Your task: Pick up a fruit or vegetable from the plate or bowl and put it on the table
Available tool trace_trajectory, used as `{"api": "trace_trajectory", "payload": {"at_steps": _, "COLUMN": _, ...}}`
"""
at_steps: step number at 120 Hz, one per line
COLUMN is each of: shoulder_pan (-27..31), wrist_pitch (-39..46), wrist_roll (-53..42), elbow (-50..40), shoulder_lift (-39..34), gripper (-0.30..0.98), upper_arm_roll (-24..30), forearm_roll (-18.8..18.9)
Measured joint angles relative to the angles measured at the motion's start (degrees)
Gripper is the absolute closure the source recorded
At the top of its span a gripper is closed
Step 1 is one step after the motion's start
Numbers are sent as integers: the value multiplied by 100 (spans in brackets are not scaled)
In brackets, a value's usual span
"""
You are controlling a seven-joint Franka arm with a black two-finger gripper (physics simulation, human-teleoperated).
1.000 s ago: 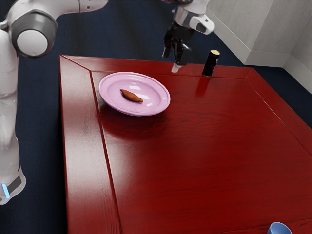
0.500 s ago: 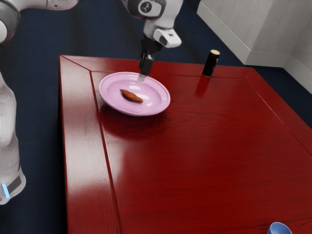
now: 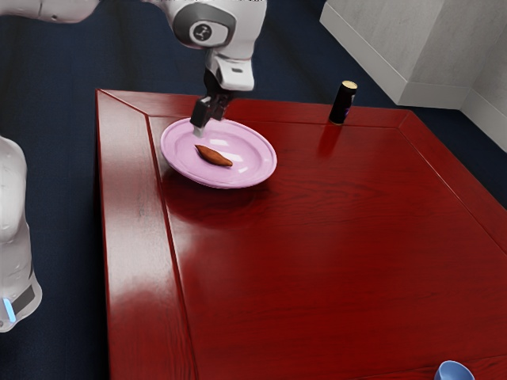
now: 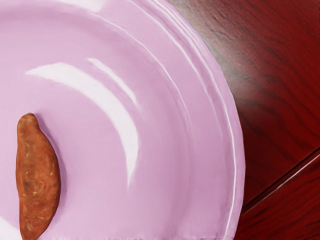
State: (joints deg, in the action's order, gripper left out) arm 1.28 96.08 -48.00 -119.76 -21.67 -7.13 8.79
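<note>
Pincer: upper left of the exterior frame [image 3: 200, 127], pointing down, its tip seen against the plate's upper-left part.
Pincer state: cannot tell from these views whether released or clenched.
Sweet potato: on the plate, left of centre in the exterior frame [image 3: 214, 156]; lies just below and slightly right of the pincer's tip there, a little space showing between the two.
Sweet potato, detail: orange-brown, tapered, lying on its side; in the wrist view it rests on the plate's inner surface, inside the rim, with a soft shadow alongside.
Plate: pink, round, glossy, left of centre and above mid-height [image 3: 257, 168]; curved highlights on its surface.
Arm: white and grey, entering along the upper left of the exterior frame [image 3: 218, 24]; base section at the left edge, with a light-blue strip low down.
Dark cylinder: upper right of the exterior frame [image 3: 343, 103], upright, pale-topped, well apart from pincer and plate.
Table: red, polished wood with grooved border [image 3: 333, 261]; bears plate and cylinder.
Blue cup or bowl: lower right corner of the exterior frame [image 3: 455, 370], partly cut off; which of the two, cannot tell.
Wall: pale, upper right corner [image 3: 420, 47].
</note>
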Motion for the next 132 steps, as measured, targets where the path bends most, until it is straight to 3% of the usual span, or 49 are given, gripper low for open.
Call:
{"api": "trace_trajectory", "payload": {"at_steps": 84, "shoulder_pan": 5, "wrist_pitch": 1595, "wrist_roll": -1472, "elbow": -739, "shoulder_lift": -19, "gripper": 0, "upper_arm_roll": -1099, "forearm_roll": -125}}
{"api": "trace_trajectory", "payload": {"at_steps": 132, "shoulder_pan": -3, "wrist_pitch": 2474, "wrist_roll": -1751, "elbow": -717, "shoulder_lift": 873, "gripper": 0, "upper_arm_roll": -1142, "forearm_roll": -440}}
